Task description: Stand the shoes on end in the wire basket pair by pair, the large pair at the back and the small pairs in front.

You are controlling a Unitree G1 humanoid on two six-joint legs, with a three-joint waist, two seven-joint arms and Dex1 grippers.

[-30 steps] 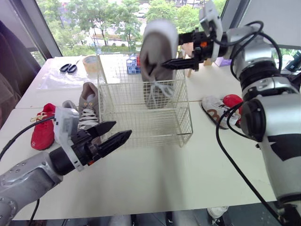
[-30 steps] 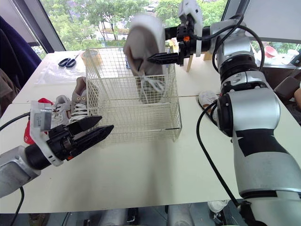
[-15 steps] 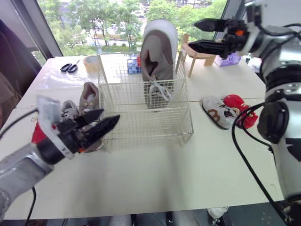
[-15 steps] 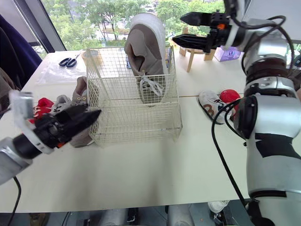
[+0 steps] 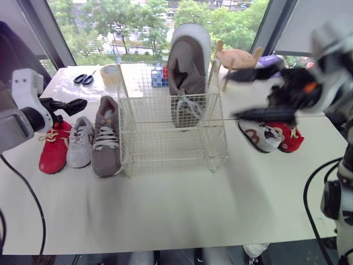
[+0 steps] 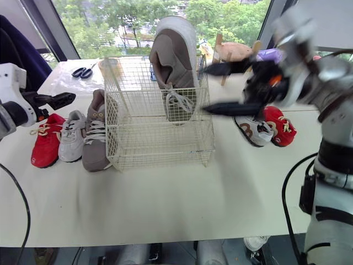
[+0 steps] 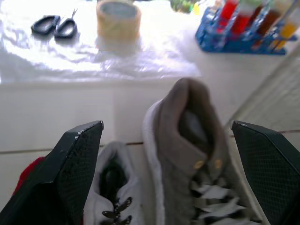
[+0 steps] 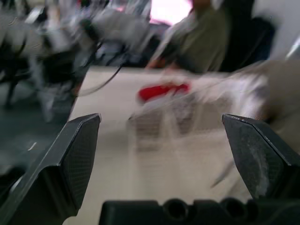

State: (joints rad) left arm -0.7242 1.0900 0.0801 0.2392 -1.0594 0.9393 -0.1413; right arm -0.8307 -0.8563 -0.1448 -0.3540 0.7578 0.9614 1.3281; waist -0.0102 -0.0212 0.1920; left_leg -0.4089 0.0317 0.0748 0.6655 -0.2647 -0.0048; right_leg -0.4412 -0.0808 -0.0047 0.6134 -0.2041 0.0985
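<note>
Large taupe sneaker point(image 5: 187, 72) stands on end in the wire basket's point(image 5: 171, 144) back right corner, mid-table; its mate point(image 5: 106, 138) lies flat just beside the basket's left side. Left gripper point(image 5: 77, 104) and right gripper point(image 5: 234, 95) hover, fingers spread apart.

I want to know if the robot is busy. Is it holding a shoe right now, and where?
No. The left gripper and right gripper are both open and hold nothing.
</note>
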